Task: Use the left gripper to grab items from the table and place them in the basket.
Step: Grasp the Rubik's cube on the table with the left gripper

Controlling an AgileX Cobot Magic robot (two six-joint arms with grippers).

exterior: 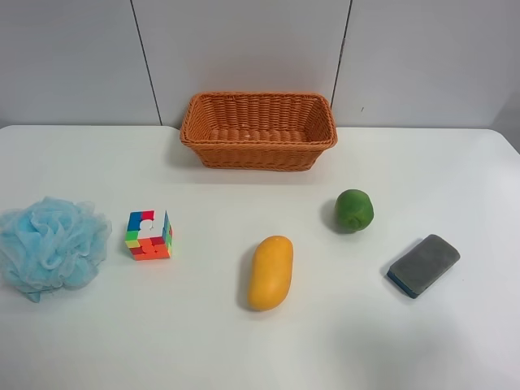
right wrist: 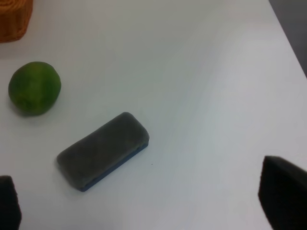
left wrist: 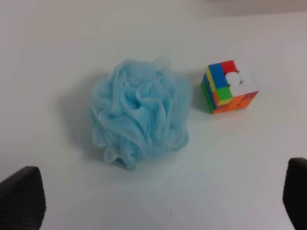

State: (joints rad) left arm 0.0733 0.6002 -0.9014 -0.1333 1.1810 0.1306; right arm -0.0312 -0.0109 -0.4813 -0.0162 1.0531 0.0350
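The orange-brown wicker basket (exterior: 258,130) stands at the back middle of the white table (exterior: 203,341) and looks empty. In front of it lie a light-blue bath pouf (exterior: 53,243), a multicoloured puzzle cube (exterior: 149,235), a yellow-orange mango (exterior: 270,272), a round green fruit (exterior: 354,210) and a grey sponge with a blue base (exterior: 423,265). No arm shows in the exterior high view. My left gripper (left wrist: 160,201) is open and empty, above the pouf (left wrist: 140,111) and cube (left wrist: 230,86). My right gripper (right wrist: 144,201) is open and empty, above the sponge (right wrist: 103,150) and green fruit (right wrist: 34,88).
A grey panelled wall runs behind the table. The table's edge (right wrist: 287,43) shows in the right wrist view, with dark floor beyond it. A corner of the basket (right wrist: 14,19) shows there too.
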